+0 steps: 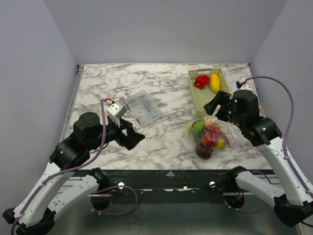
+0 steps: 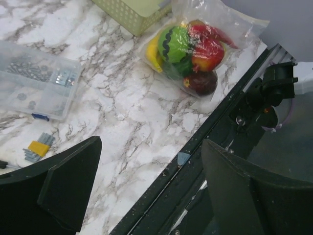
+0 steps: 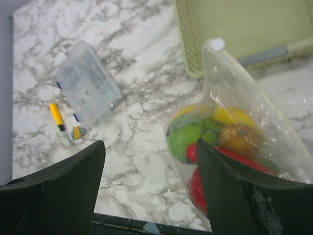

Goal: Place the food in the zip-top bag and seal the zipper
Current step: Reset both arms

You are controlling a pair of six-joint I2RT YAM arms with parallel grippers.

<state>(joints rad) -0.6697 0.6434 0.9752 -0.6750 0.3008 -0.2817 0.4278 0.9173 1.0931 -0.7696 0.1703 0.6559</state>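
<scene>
The clear zip-top bag [image 1: 209, 135] lies on the marble at the front right, holding several toy foods: green, red, yellow and dark maroon. It also shows in the left wrist view [image 2: 193, 49] and the right wrist view [image 3: 230, 132]. I cannot tell whether its zipper is sealed. A red pepper [image 1: 201, 81] and a yellow fruit [image 1: 214, 82] lie in the pale green basket [image 1: 200, 101]. My right gripper [image 1: 215, 105] is open and empty just above the bag, its jaws wide [image 3: 150, 147]. My left gripper [image 1: 134, 137] is open and empty left of the bag [image 2: 150, 147].
A flat clear plastic box of small screws and hardware lies left of centre, also in the right wrist view [image 3: 88, 83]. A small yellow tool [image 3: 57, 116] lies beside it. The table's black front rail [image 2: 215, 132] runs close below the bag.
</scene>
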